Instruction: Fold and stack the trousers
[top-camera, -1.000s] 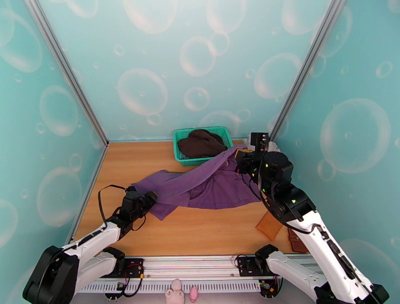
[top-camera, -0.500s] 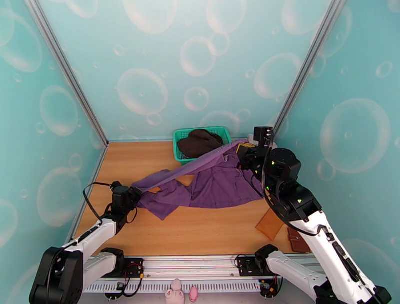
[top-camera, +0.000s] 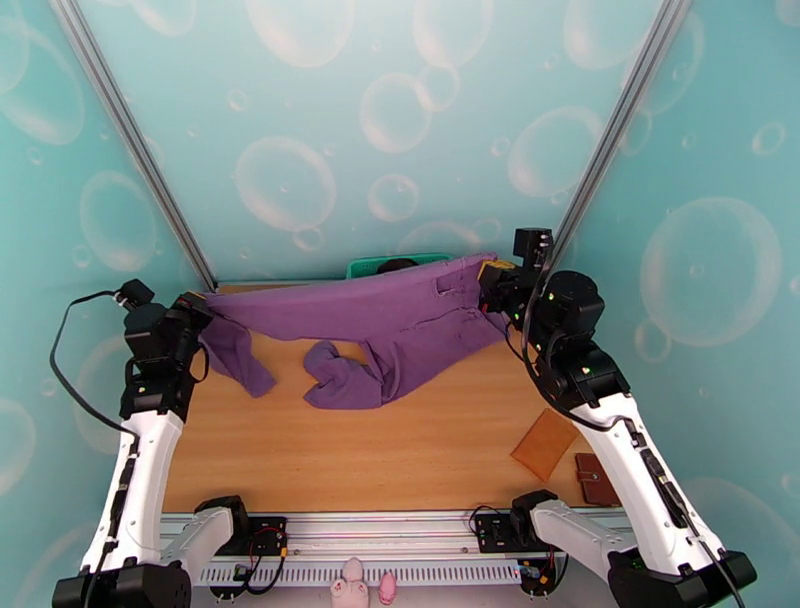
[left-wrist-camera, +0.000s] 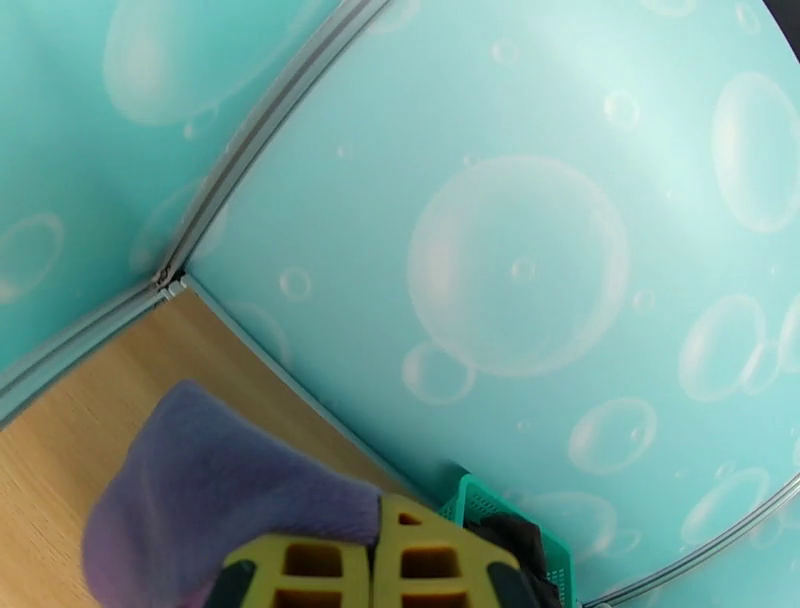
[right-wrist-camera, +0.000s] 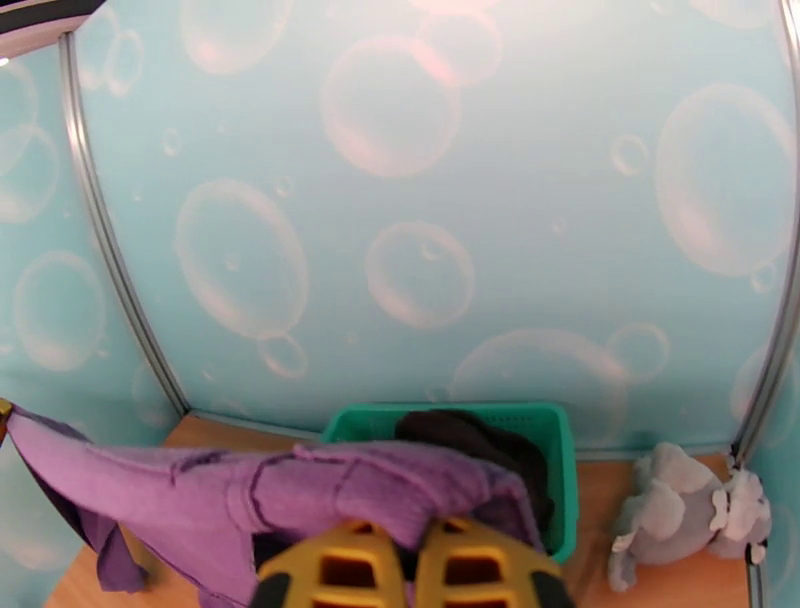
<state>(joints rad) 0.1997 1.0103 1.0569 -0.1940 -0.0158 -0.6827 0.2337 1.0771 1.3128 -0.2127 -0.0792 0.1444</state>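
In the top view I am holding the trousers (top-camera: 400, 310) stretched in the air across the far part of the surface (top-camera: 400, 460). The left hand (top-camera: 197, 303) is pinched shut on the far-left end and the right hand (top-camera: 488, 285) is clamped on the far-right end. The loose cloth is sagging between them, with its lowest folds crumpling on the wood. A sliver of the green basket (top-camera: 372, 266) is peeking out just behind the taut edge. Through the left wrist camera I am seeing the left hand's yellow tips (left-wrist-camera: 378, 545) closed tight together, with purple cloth (left-wrist-camera: 200, 480) bulging out beside them. Through the right wrist camera the right hand (right-wrist-camera: 410, 565) is gripping a bunched fold (right-wrist-camera: 330, 485) just in front of the basket (right-wrist-camera: 555, 450), which holds a dark garment (right-wrist-camera: 460, 430); a grey plush toy (right-wrist-camera: 680, 500) is lying to its right. I am judging that the spread will go best with both hands level and the tension even. I would be drawing the cloth toward the near side, clear of the basket, and lowering it so the hanging part lies flat, not bunched.
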